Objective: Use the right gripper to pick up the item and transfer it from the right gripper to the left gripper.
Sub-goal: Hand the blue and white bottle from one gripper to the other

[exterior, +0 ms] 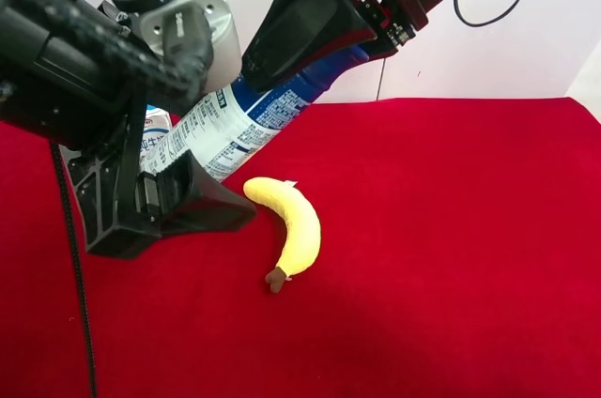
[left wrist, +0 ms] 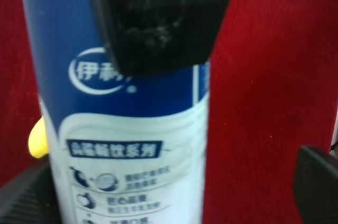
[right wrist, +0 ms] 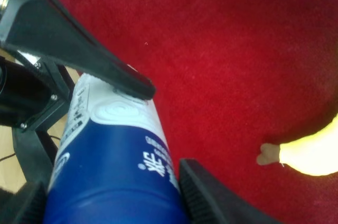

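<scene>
The bottle (exterior: pixel 225 126), white with a blue label and dark-blue cap end, hangs tilted above the red cloth. My right gripper (exterior: pixel 310 51), the all-black arm, is shut on its blue upper part; in the right wrist view both pads press the bottle (right wrist: pixel 113 182). My left gripper (exterior: pixel 211 126), on the white housing, is open and straddles the bottle's white lower part. In the left wrist view the bottle (left wrist: pixel 132 145) lies against one finger (left wrist: pixel 24 197), while red cloth shows between it and the other finger (left wrist: pixel 317 182).
A yellow banana (exterior: pixel 291 224) lies on the red cloth (exterior: pixel 451 248) just below the bottle and the arms. A small white-and-blue milk carton (exterior: pixel 155 124) stands behind the left gripper, mostly hidden. A white wall closes the back.
</scene>
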{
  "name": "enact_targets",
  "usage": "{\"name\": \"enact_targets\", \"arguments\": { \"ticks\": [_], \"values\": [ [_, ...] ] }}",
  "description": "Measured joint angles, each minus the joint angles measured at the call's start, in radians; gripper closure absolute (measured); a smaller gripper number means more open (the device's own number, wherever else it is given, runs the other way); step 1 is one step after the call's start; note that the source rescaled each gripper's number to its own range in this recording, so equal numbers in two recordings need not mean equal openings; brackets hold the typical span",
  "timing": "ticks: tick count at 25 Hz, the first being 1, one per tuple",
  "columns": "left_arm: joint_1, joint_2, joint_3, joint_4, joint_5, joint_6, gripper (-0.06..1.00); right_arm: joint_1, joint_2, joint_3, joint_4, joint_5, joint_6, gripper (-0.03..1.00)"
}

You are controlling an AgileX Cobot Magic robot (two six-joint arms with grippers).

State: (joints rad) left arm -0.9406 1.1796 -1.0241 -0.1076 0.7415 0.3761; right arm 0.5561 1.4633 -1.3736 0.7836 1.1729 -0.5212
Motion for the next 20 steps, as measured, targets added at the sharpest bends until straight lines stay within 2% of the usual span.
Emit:
{"name": "enact_targets", "arguments": {
  "ticks": [2,4,12,20],
  "values": [
    [0.000,0.000,0.000,0.003,0.000,0.000,0.38,0.000,0.000,0.000,0.000,0.004,0.000,0.96],
    [0.000,0.000,0.000,0.003,0.000,0.000,0.41,0.001,0.000,0.000,0.000,0.006,0.000,0.96],
    [0.000,0.000,0.000,0.006,0.001,0.000,0.41,0.001,0.000,0.000,0.005,0.006,-0.001,0.96],
    [0.000,0.000,0.000,0.030,0.005,0.001,0.42,0.001,0.000,0.000,0.068,-0.009,0.000,0.96]
  ]
}}
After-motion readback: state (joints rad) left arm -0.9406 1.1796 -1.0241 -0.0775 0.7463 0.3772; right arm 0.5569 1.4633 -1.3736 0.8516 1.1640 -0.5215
